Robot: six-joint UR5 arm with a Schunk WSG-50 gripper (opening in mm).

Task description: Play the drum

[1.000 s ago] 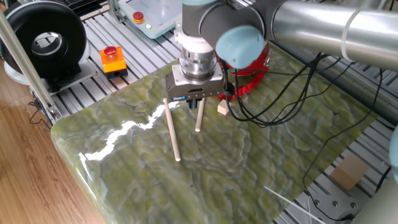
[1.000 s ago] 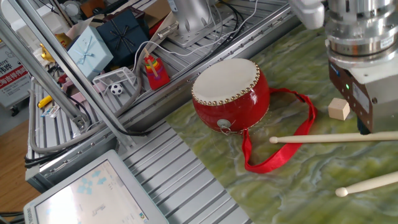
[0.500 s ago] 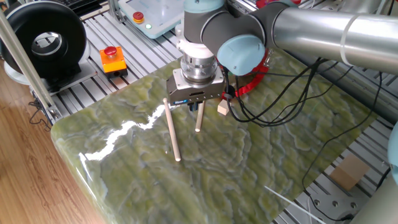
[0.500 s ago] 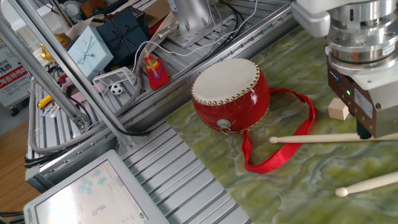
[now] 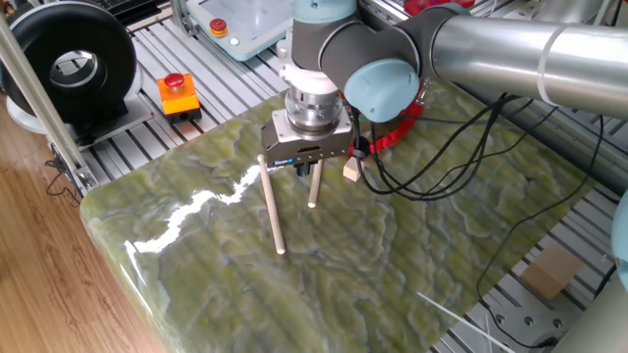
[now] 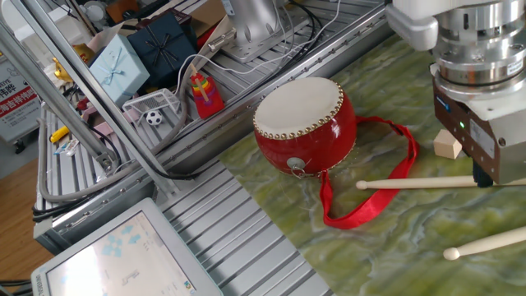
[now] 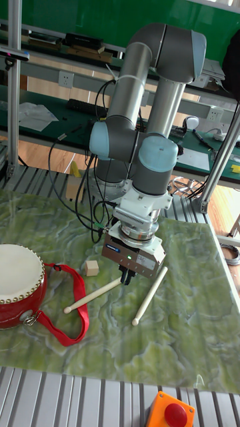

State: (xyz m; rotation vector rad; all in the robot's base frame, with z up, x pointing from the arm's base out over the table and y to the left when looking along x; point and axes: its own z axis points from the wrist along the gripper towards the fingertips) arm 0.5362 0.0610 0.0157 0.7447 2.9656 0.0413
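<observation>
The drum point(image 6: 304, 123) stands on the green marbled table, red-bodied with a cream skin, its red ribbon point(image 6: 374, 193) trailing toward the sticks. It sits at the left edge in the tall fixed view point(image 7: 19, 283); the arm hides most of it in one fixed view. Two wooden drumsticks lie flat: one point(image 7: 93, 295) pointing at the drum, the other point(image 7: 150, 295) beside it. My gripper point(image 7: 125, 275) is low over the table, nearly closed, its fingers at the near end of the first stick point(image 5: 314, 186). The second stick point(image 5: 272, 208) lies free.
A small wooden cube point(image 7: 92, 267) lies between drum and gripper. An orange box with a red button point(image 5: 178, 93) sits off the table's far-left corner. Black cables point(image 5: 442, 167) hang from the arm over the table. Aluminium rails surround the tabletop.
The gripper has come down a little over the stick's end. Drum, sticks and cube have not moved.
</observation>
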